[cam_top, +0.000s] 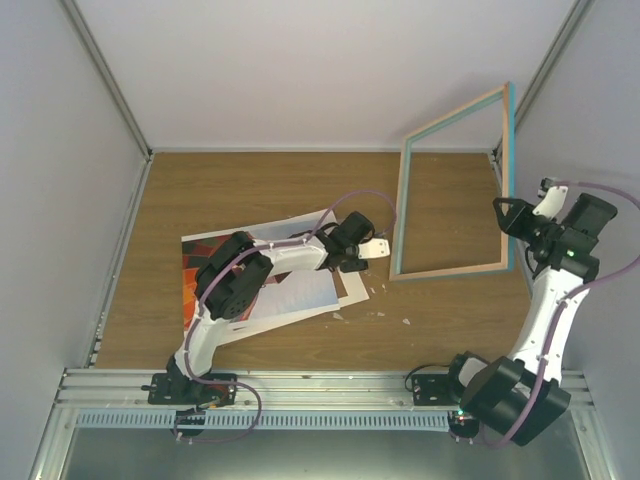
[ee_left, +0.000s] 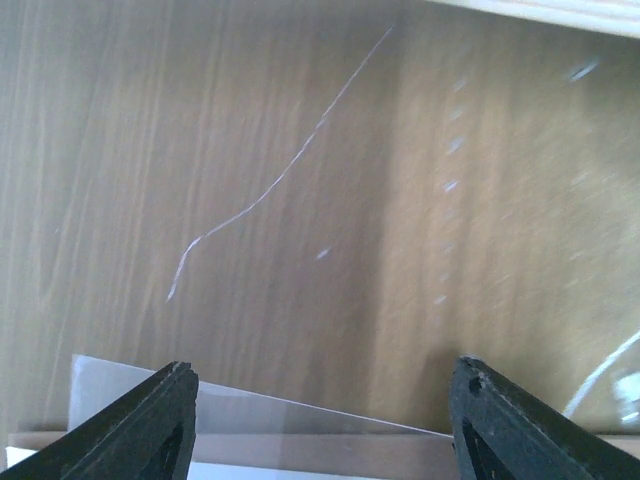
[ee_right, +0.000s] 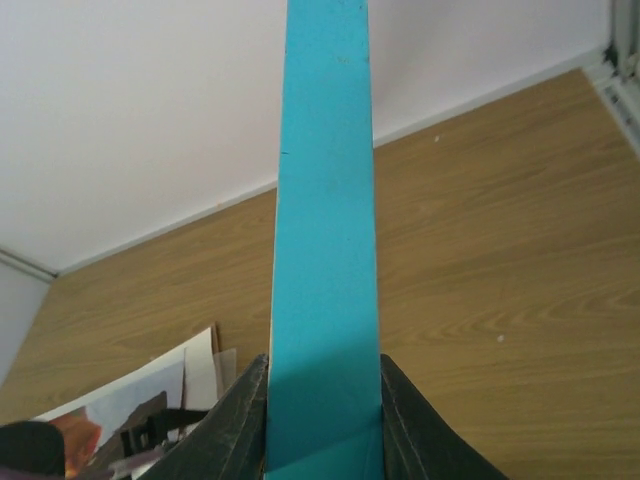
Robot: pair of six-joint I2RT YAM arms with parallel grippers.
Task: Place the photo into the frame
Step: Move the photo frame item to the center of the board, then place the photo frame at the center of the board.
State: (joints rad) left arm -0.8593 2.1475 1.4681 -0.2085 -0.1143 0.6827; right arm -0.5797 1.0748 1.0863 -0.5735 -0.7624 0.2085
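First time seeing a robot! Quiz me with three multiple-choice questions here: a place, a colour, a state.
1. What colour is the front of the frame? A) red B) teal C) black
2. Where is the photo? A) flat on the table B) inside the frame C) on the wall
3. The left arm's jaws are: A) shut on the photo B) shut on the frame C) open, empty
Answers: 1B, a teal bar sits clamped in the right arm's jaws; 2A, its orange print lies flat there; 3C, the left wrist view shows them apart over the table.
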